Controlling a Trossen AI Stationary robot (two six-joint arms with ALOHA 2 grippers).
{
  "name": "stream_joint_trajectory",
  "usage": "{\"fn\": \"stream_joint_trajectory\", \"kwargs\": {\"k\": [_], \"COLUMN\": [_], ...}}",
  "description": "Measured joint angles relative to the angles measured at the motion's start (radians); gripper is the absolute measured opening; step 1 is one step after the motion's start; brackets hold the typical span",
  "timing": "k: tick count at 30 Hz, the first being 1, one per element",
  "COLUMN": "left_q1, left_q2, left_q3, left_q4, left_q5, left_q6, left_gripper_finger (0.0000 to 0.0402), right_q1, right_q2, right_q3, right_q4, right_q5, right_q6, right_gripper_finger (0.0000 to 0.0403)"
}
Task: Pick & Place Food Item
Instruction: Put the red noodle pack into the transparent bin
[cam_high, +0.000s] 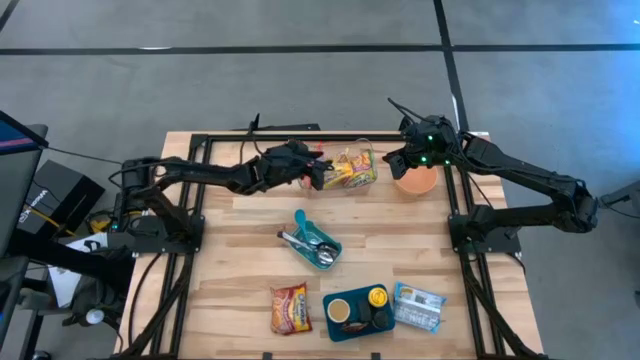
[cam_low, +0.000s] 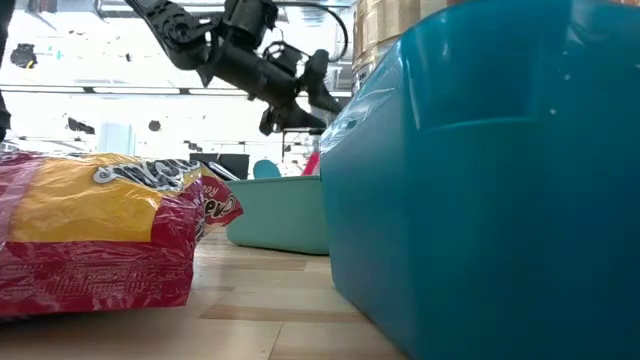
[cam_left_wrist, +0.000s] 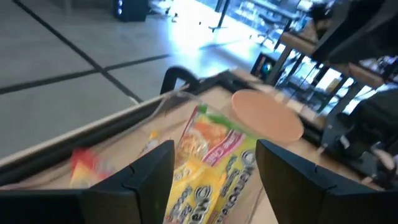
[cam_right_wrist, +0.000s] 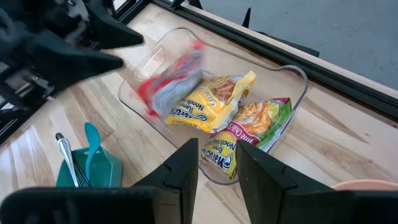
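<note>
A: Red packet (cam_right_wrist: 177, 78) over the clear container (cam_right_wrist: 292, 74) is smeared in the right wrist view; print unreadable, and whether it touches the noodle packs (cam_right_wrist: 208, 102) below cannot be told.

B: Agreed. In the left wrist view the same container's near wall is barely traceable, and the red item (cam_left_wrist: 87, 165) at its end is a blur.

A: Low view: blue tub (cam_low: 480, 190) fills the right side, cut off by the edge, hiding most of the table behind it. Snack bag (cam_low: 100, 230) cropped at the left.

B: High view: contents of the teal tray (cam_high: 312, 243) can be made out: a teal spoon and metal cutlery. Peach bowl (cam_high: 416, 181) partly covered by the right gripper (cam_high: 405, 160).
</note>
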Motion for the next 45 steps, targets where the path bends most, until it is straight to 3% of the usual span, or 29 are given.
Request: {"fn": "stream_joint_trajectory", "kwargs": {"k": [3, 11, 18, 23, 35, 45], "left_q1": [-0.006, -0.068, -0.198, -0.327, -0.573, -0.698], "left_q2": [-0.05, -0.284, -0.506, -0.598, -0.616, -0.616], "left_q3": [0.0, 0.0, 0.0, 0.0, -0.04, -0.072], "left_q4": [0.0, -0.082, -0.26, -0.277, -0.342, -0.668], "left_q5": [0.013, 0.18, 0.189, 0.19, 0.316, 0.314], "left_q6": [-0.005, -0.068, -0.204, -0.21, -0.004, -0.368], "left_gripper_finger": [0.0216, 0.0194, 0.0167, 0.015, 0.0114, 0.0064], "right_q1": [0.0, 0.0, 0.001, 0.001, 0.001, 0.001], "right_q2": [0.0, 0.0, 0.0, 0.0, 0.0, 0.0], "right_q3": [0.0, 0.0, 0.0, 0.0, 0.0, 0.0], "right_q4": [0.0, 0.0, -0.003, -0.003, -0.003, -0.007], "right_q5": [0.0, 0.0, -0.002, -0.003, -0.003, -0.003], "right_q6": [-0.008, -0.008, -0.008, -0.008, -0.005, 0.055], "right_gripper_finger": [0.0102, 0.0102, 0.0102, 0.0102, 0.0102, 0.0102]}}
